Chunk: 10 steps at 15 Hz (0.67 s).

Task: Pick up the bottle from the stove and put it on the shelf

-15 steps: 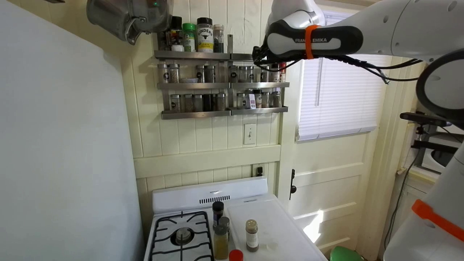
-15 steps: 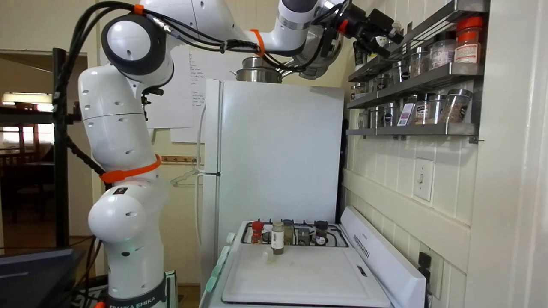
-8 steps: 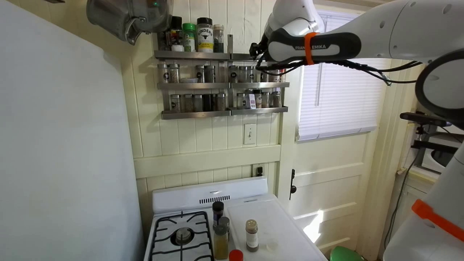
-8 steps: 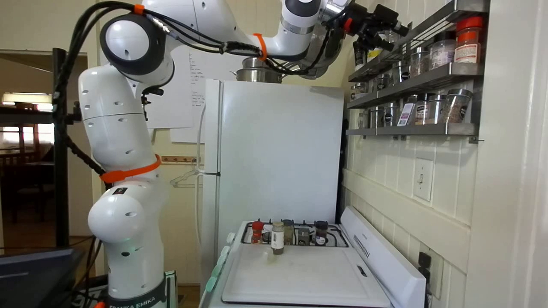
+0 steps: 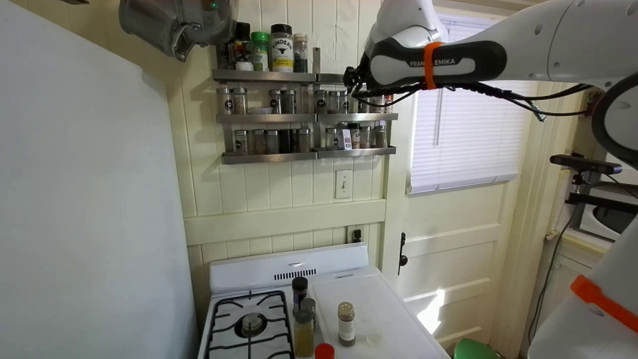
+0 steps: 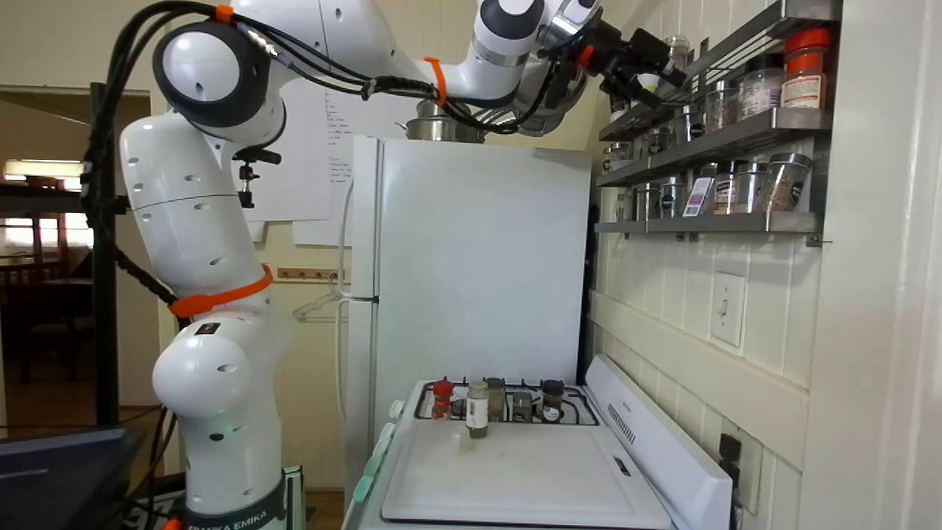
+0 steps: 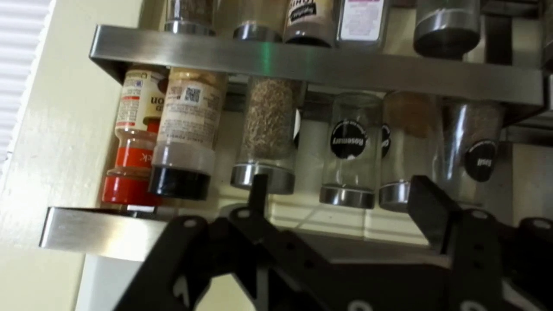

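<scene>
Several spice bottles stand on the white stove (image 6: 530, 471). One with a white label and tan lid (image 5: 346, 326) stands on the flat white cover. A red-capped bottle (image 6: 441, 401), a yellow-green bottle (image 5: 303, 335), a small grey one (image 6: 522, 407) and a black-capped one (image 6: 552, 403) stand beside the grate. My gripper (image 6: 662, 87) is high at the shelf (image 6: 736, 138), by its top tier, open with nothing between the fingers. In the upside-down wrist view its fingers (image 7: 340, 183) are apart, in front of middle-tier jar lids. In an exterior view the gripper (image 5: 353, 80) is partly hidden.
The shelf's middle tier holds a rosemary jar (image 7: 349, 147), a garlic powder bottle (image 7: 185, 129) and a red-capped bottle (image 7: 134, 138). Large bottles (image 5: 282, 47) stand on the top left. A steel pot (image 5: 177, 25) hangs nearby. The fridge (image 6: 478, 258) stands beside the stove.
My gripper first moved slightly up and toward the shelf, then drew back a little and lower. The arm has leaned back from the wall. The bottles on the stove have not moved.
</scene>
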{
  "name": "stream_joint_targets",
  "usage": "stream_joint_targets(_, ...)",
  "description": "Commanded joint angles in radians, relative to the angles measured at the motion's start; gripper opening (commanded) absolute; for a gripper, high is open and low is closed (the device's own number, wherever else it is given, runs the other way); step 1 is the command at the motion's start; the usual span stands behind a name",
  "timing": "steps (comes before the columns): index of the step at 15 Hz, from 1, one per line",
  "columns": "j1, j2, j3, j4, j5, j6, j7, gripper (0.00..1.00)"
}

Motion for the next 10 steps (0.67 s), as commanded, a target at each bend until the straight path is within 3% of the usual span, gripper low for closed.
stream_joint_targets(1, 0.03, -0.079, -0.014, -0.088, 0.111, -0.092, -0.068, 0.86)
stream_joint_targets(7, 0.043, -0.13, -0.031, -0.187, 0.234, -0.187, -0.122, 0.91)
stream_joint_targets(10, 0.051, -0.149, -0.047, -0.262, 0.295, -0.206, -0.146, 1.0)
